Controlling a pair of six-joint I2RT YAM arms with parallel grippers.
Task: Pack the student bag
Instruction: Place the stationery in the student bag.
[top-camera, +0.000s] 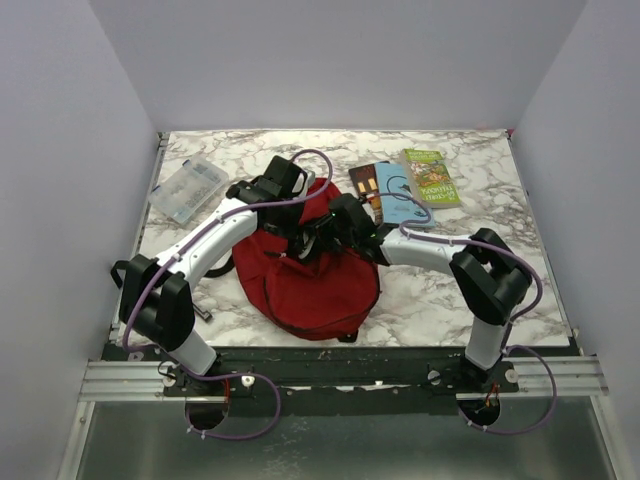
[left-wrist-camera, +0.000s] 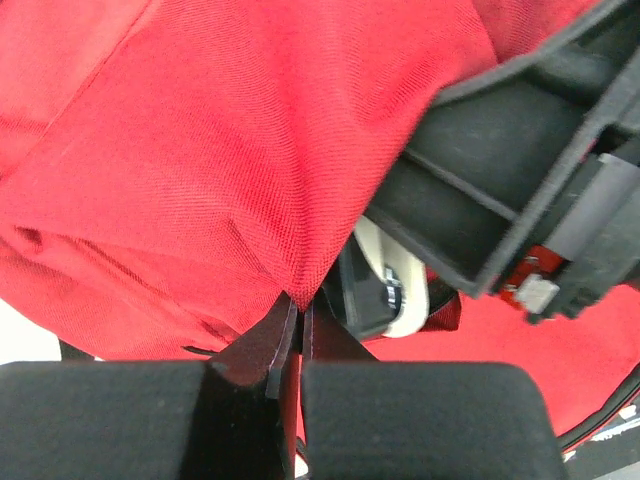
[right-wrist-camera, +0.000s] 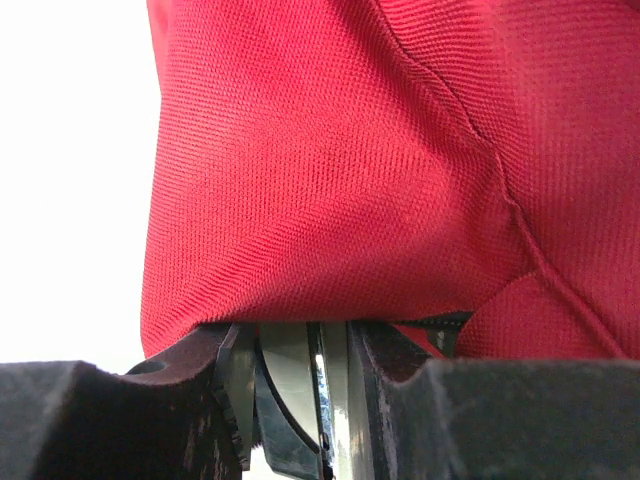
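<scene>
Evidently packing is barely under way: the left end effector (left-wrist-camera: 298, 310) is clenched on a fold of the student bag (top-camera: 310, 280), which lies directly beneath both arms. The right end effector (right-wrist-camera: 300, 345) is pressed into the fabric; whether it grips anything is unclear. The booklets (top-camera: 405, 190) beyond it and the clear case (top-camera: 188, 190) lie outside on the bench (top-camera: 440, 300).

1. The table (top-camera: 450, 300) had a white marble-look top with grey veins.
2. A red backpack (top-camera: 310, 280) sat mid-table.
3. A clear plastic case (top-camera: 188, 189) lay far left.
4. A dark booklet (top-camera: 363, 180), a blue booklet (top-camera: 395, 195) and a green book (top-camera: 431, 177) lay side by side, at the back, right of centre.
</scene>
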